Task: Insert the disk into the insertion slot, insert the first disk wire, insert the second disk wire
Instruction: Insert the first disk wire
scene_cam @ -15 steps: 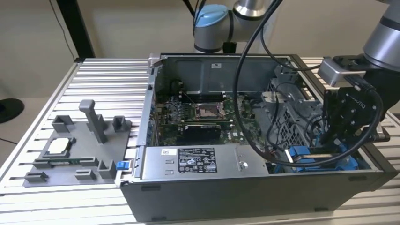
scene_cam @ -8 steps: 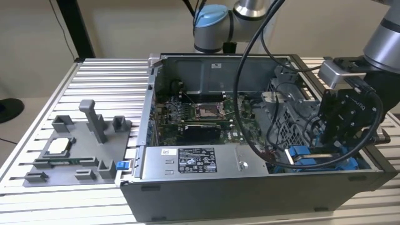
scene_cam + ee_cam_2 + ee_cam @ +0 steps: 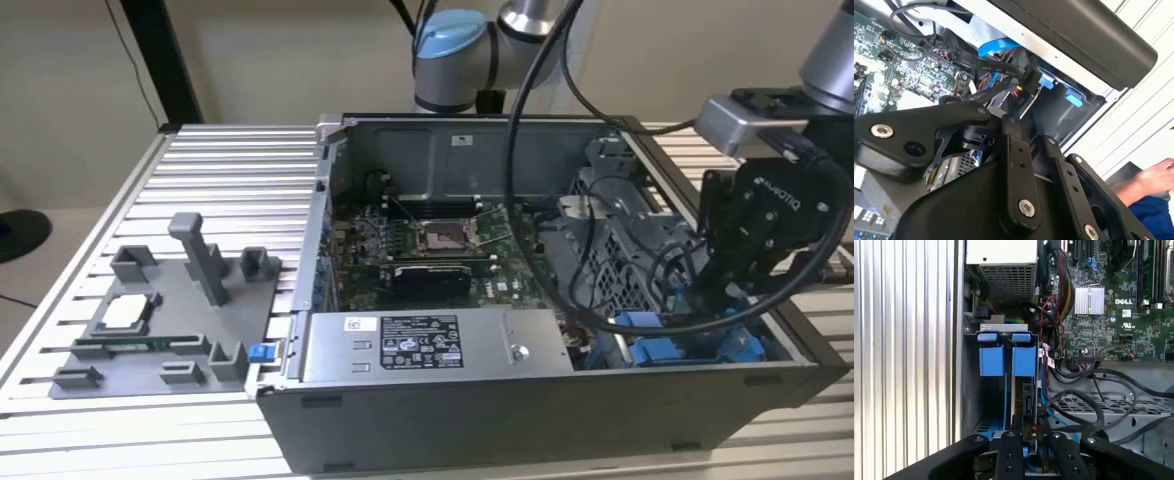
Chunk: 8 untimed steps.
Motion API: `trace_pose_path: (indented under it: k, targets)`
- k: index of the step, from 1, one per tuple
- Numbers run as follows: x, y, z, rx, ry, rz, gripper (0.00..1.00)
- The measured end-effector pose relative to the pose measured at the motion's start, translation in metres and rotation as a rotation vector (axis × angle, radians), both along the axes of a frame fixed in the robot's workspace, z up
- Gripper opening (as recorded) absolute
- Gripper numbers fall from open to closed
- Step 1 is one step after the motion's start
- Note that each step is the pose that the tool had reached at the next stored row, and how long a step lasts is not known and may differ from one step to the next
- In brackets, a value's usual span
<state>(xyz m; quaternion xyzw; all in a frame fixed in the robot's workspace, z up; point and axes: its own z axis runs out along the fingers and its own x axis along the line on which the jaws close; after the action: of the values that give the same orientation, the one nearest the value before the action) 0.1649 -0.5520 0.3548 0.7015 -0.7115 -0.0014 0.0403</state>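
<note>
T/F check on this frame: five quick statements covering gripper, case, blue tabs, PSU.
1. The case lies open on a slatted table. True.
2. Two blue tabs stand side by side in the first wrist view. True.
3. The gripper hangs outside the case, over the table. False: it is down inside the case's corner at the exterior view's right, by the blue tabs.
4. The PSU bears no label. False: a label sits on its upward face.
5. A hand is in the second wrist view. True.
</note>
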Motion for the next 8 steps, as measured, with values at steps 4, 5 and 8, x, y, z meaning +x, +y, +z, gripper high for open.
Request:
trace_pose_path:
  k: [4, 5, 8]
  targets:
    - [0.0, -0.0001, 0.0097, 0.0, 0.0061, 0.0, 1.0]
    - [0.0, 0.0, 0.0106, -0.0002, 0.007, 0.0, 1.0]
    - [0.0, 0.0, 0.0107, 0.0, 0.0073, 0.0, 1.0]
